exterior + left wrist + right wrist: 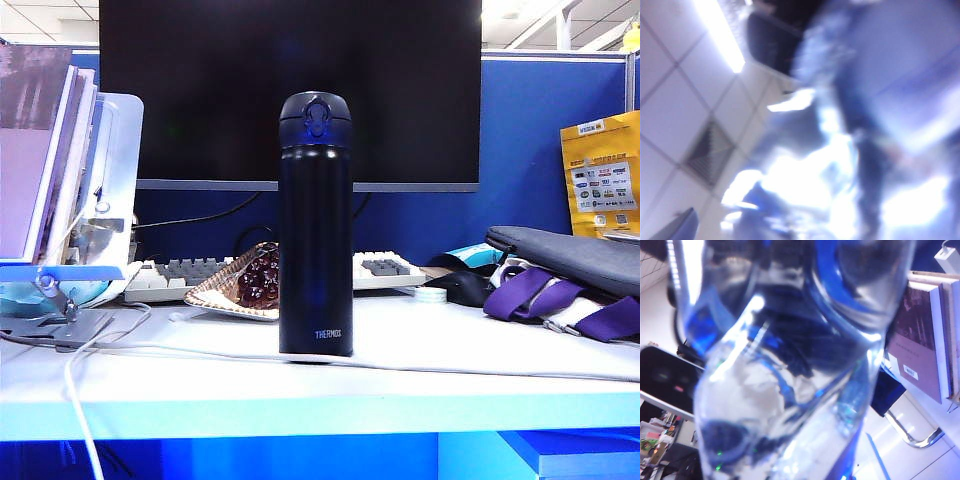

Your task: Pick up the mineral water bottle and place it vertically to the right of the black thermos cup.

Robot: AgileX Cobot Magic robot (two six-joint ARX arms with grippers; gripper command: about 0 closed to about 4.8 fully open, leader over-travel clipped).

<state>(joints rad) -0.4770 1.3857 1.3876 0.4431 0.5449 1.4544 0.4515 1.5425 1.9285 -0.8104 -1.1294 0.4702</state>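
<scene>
The black thermos cup stands upright in the middle of the white table in the exterior view, with neither arm showing there. The mineral water bottle fills the right wrist view as clear ribbed plastic pressed close to the camera. It is off the table and tilted. My right gripper is shut on it, with the fingers hidden behind the plastic. The left wrist view is a heavy blur of ceiling panels and a light strip. My left gripper cannot be made out in it.
Behind the thermos are a dark monitor, a keyboard and a dish of dark fruit. A white cable crosses the table front. To the right lie a mouse and a grey bag with purple straps. Books on a stand are at left.
</scene>
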